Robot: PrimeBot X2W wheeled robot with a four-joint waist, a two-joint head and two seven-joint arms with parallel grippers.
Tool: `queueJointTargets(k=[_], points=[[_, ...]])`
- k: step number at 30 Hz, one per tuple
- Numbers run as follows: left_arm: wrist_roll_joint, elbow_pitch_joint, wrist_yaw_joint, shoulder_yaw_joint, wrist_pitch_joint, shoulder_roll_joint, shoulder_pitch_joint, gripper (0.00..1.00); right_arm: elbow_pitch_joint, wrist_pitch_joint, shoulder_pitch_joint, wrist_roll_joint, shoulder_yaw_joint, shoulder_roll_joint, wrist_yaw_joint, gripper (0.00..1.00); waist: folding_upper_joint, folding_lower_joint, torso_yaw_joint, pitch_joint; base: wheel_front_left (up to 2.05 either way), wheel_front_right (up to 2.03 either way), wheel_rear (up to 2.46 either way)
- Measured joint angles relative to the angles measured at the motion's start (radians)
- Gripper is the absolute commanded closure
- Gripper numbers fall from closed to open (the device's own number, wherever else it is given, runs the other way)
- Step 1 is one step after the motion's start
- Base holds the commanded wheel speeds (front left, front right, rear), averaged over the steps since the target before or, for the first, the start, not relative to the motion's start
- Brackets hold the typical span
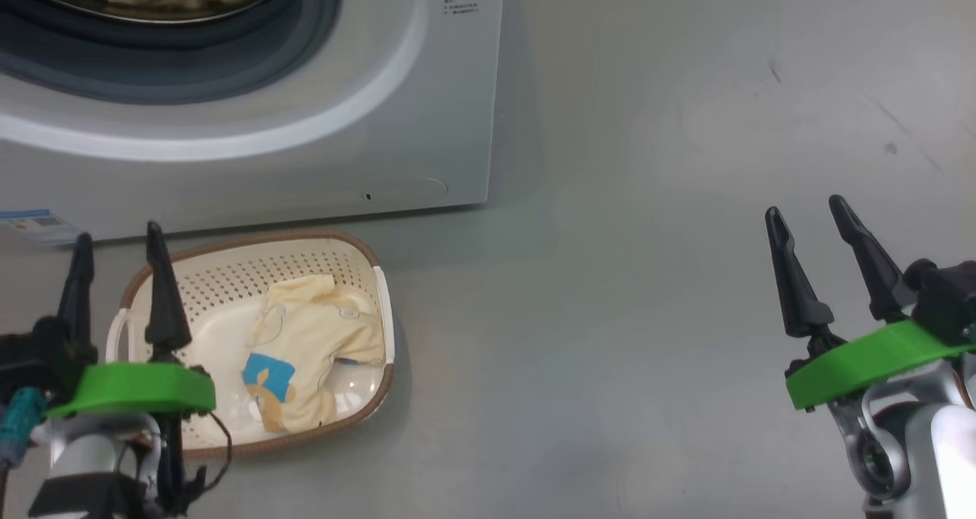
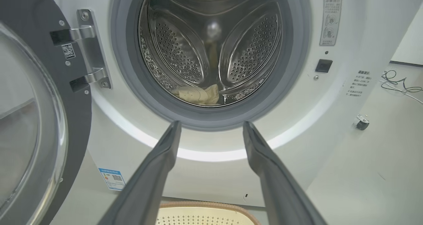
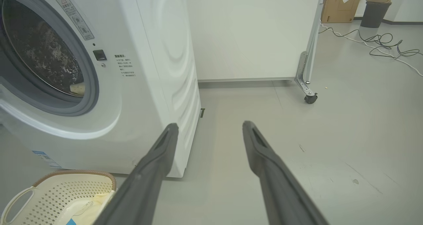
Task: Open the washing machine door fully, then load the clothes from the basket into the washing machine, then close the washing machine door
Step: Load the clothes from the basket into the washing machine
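Step in hand was loading, by my read. The washing machine door stood swung wide, off to the left of the left claw, so opening looked done.

Left claw: fingers apart, nothing held, hanging over the basket at its left end. The yellow garment lay in the basket, below and right of that claw's fingers. Straight ahead of that claw sat the drum of the washing machine, with a loaded garment at its bottom.

Right claw: fingers apart, empty, over bare floor, basket well apart to its left.

Next move, as I judged it: the left claw needs to shift right and drop onto the yellow garment, pinch a fold clear of the basket wall, then lift and carry it forward into the drum. The door closes after that.

Count:
- 1 washing machine
- 1 door
- 1 basket
- 1 garment in the basket
- at least 1 in the drum; the folds didn't let me split it further
- 2 claws
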State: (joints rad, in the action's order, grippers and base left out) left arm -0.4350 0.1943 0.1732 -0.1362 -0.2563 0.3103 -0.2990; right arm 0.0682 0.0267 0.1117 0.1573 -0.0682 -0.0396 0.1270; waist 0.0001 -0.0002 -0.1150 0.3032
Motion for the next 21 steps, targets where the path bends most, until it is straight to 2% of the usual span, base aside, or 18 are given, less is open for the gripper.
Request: queueJointTargets(k=[10, 21], points=[[0.060, -0.084, 0.030, -0.036, 0.000, -0.047, 0.244, 0.00, 0.043, -0.055, -0.108, -0.018, -0.025, 0.000, 0.000, 0.00, 0.0000, 0.0000, 0.033, -0.142, 0.00, 0.00, 0.00], [0.074, -0.112, 0.040, -0.060, 0.003, -0.047, 0.289, 0.00, 0.077, -0.091, -0.168, -0.027, -0.020, 0.001, 0.000, 0.00, 0.0000, 0.0000, 0.059, -0.213, 0.00, 0.00, 0.00]])
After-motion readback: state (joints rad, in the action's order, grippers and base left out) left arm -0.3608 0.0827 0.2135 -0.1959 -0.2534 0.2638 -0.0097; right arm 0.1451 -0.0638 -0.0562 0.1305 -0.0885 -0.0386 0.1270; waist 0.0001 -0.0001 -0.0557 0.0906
